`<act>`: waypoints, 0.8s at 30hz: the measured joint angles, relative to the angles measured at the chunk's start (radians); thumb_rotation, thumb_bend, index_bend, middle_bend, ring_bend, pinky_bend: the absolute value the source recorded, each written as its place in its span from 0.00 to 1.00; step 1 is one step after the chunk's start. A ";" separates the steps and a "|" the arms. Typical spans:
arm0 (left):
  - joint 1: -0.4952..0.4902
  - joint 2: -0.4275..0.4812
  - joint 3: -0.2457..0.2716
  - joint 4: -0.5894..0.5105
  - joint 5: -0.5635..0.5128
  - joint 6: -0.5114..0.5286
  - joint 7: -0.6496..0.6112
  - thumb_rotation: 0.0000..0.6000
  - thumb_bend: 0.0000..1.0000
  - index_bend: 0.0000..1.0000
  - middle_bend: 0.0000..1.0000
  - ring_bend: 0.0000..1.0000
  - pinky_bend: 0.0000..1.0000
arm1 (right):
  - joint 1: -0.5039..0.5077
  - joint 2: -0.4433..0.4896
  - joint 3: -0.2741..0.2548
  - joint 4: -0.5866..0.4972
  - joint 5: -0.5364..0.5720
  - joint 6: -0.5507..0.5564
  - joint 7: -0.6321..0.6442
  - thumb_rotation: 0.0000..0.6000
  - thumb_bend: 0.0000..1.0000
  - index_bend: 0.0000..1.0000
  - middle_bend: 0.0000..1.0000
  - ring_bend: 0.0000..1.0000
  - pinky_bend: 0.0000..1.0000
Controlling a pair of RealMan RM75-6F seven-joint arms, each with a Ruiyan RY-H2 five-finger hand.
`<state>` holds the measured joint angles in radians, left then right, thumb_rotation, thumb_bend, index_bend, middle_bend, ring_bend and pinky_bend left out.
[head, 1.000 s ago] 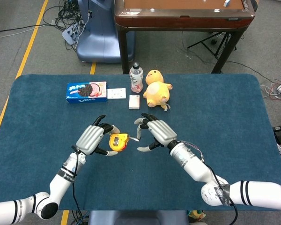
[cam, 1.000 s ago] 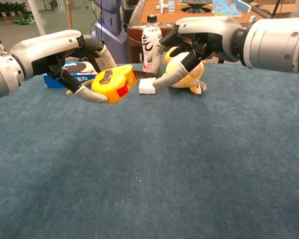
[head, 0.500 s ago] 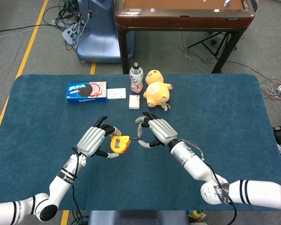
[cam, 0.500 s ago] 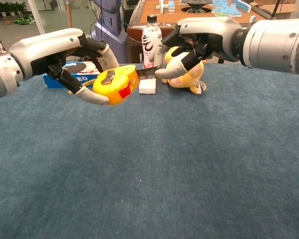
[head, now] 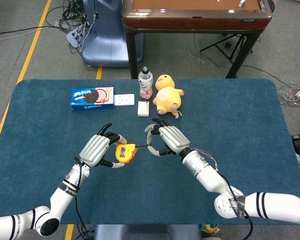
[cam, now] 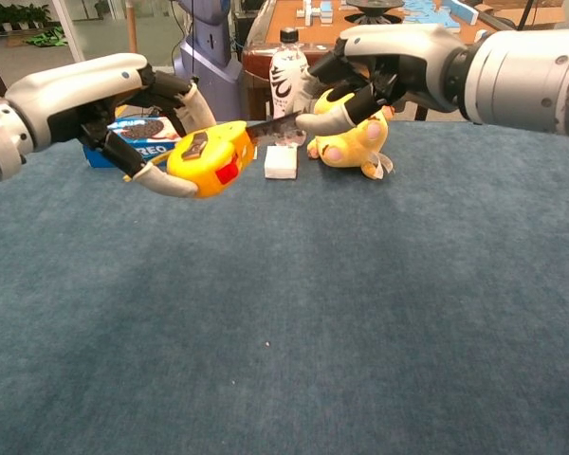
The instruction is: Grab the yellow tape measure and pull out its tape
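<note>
The yellow tape measure (head: 123,153) (cam: 209,159) with a red button hangs above the blue table, held by my left hand (head: 97,150) (cam: 123,109). A short dark length of tape (cam: 275,126) (head: 141,147) sticks out of its right side. My right hand (head: 167,140) (cam: 384,71) pinches the end of that tape between thumb and a finger. The two hands are a small gap apart, both raised above the cloth.
Behind the hands stand a drink bottle (head: 145,83) (cam: 288,83), a yellow plush toy (head: 167,95) (cam: 353,140), a white block (head: 143,108) (cam: 281,162), a white socket plate (head: 124,100) and an Oreo box (head: 92,98) (cam: 137,133). A wooden table (head: 195,15) stands beyond the blue table (head: 230,115).
My right hand closed its thumb and finger on the tape end. The left hand moved slightly left with the case, and a short stretch of tape now shows between them.
</note>
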<state>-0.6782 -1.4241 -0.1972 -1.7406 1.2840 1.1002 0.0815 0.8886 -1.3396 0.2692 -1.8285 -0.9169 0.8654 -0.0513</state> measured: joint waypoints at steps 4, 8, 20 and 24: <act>0.004 0.014 0.007 0.017 0.001 -0.012 -0.021 1.00 0.08 0.50 0.54 0.31 0.00 | -0.018 0.032 -0.002 -0.019 -0.015 0.006 0.011 1.00 0.66 0.62 0.28 0.05 0.06; 0.007 0.031 0.014 0.034 0.001 -0.031 -0.046 1.00 0.08 0.50 0.54 0.31 0.00 | -0.047 0.079 -0.010 -0.044 -0.040 0.015 0.026 1.00 0.66 0.63 0.29 0.05 0.06; 0.019 0.081 0.061 0.123 0.000 -0.125 -0.156 1.00 0.08 0.50 0.54 0.30 0.00 | -0.206 0.329 -0.040 -0.153 -0.187 0.063 0.170 1.00 0.66 0.64 0.30 0.05 0.06; 0.028 0.078 0.073 0.152 0.005 -0.133 -0.186 1.00 0.08 0.50 0.54 0.30 0.00 | -0.261 0.412 -0.042 -0.182 -0.242 0.089 0.244 1.00 0.66 0.64 0.30 0.06 0.06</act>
<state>-0.6501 -1.3456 -0.1237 -1.5883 1.2893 0.9668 -0.1042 0.6276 -0.9279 0.2273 -2.0106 -1.1594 0.9539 0.1930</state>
